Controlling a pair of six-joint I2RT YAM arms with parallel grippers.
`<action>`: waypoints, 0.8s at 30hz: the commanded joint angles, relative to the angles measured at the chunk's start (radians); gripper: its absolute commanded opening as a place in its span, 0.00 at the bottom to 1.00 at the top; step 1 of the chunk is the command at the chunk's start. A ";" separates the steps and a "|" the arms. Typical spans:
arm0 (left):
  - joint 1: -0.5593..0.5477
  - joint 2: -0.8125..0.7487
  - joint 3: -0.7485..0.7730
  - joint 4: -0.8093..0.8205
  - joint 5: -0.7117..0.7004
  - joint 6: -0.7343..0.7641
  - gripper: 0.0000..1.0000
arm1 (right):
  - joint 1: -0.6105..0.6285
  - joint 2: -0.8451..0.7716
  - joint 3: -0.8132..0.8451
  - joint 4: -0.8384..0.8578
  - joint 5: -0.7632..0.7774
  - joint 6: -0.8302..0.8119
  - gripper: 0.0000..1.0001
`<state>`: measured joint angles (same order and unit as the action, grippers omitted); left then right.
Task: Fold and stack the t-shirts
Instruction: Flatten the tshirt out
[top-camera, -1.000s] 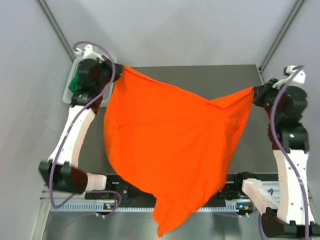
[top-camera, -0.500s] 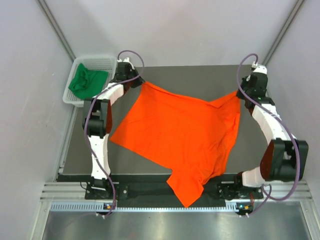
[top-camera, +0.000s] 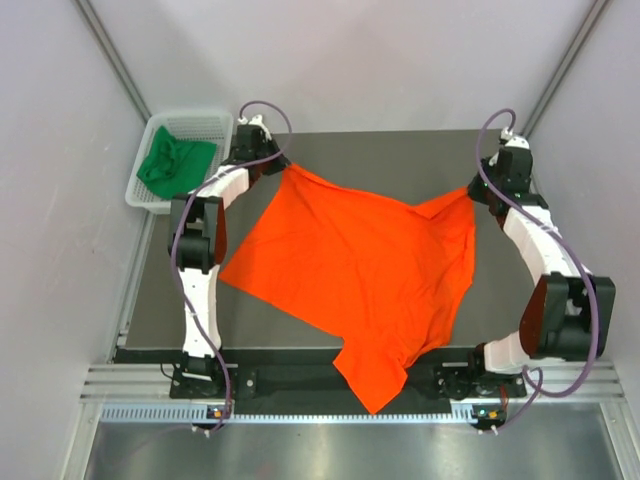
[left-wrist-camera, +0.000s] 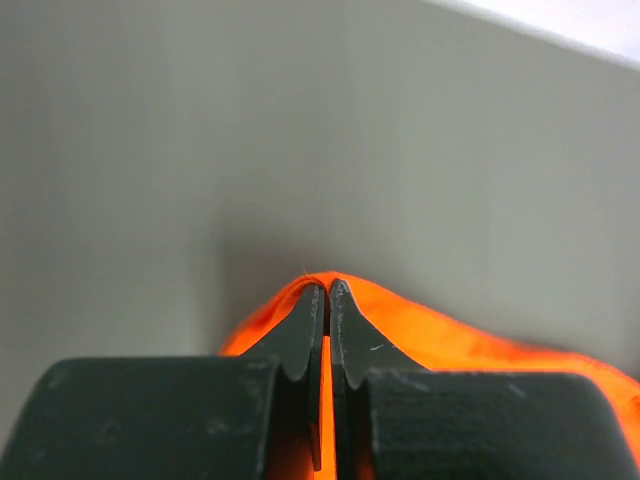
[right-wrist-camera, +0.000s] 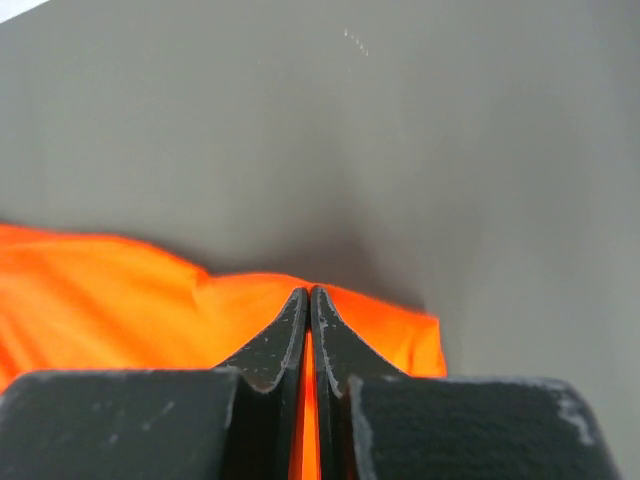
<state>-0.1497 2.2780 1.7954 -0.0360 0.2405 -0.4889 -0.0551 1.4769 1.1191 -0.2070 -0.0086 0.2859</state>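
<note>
Light: bright, even, diffuse, from overhead | Shadows: soft, thin rim under orange t-shirt (top-camera: 360, 260); darker patch on grey table (left-wrist-camera: 150, 180) beyond cloth in wrist views | Focus: overhead crisp; wrist foregrounds slightly soft | Colour: orange heavily saturated

1 t-shirt (top-camera: 360, 260) on table (top-camera: 400, 155); 2nd t-shirt (top-camera: 175, 165) in basket (top-camera: 190, 117) left.

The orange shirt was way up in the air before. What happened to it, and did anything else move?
Both arms swung forward and down, so the bright orange cloth t-shirt now lies spread on the dark table, its near end reaching past the near edge. The left gripper and right gripper stayed clamped on its far corners; nothing was let go. The dark green t-shirt stayed in the white mesh basket.
</note>
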 joint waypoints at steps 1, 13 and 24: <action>0.002 -0.084 -0.080 0.041 0.022 0.023 0.00 | -0.003 -0.157 -0.071 -0.035 -0.027 0.032 0.00; 0.002 -0.212 -0.114 -0.085 0.034 -0.007 0.00 | -0.009 -0.346 -0.127 -0.111 -0.007 0.022 0.00; 0.002 -0.625 -0.116 -0.131 0.039 -0.028 0.00 | -0.012 -0.569 0.151 -0.196 -0.033 0.035 0.00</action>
<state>-0.1497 1.8629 1.6714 -0.1898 0.2729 -0.5068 -0.0582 1.0183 1.1252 -0.4168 -0.0364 0.3115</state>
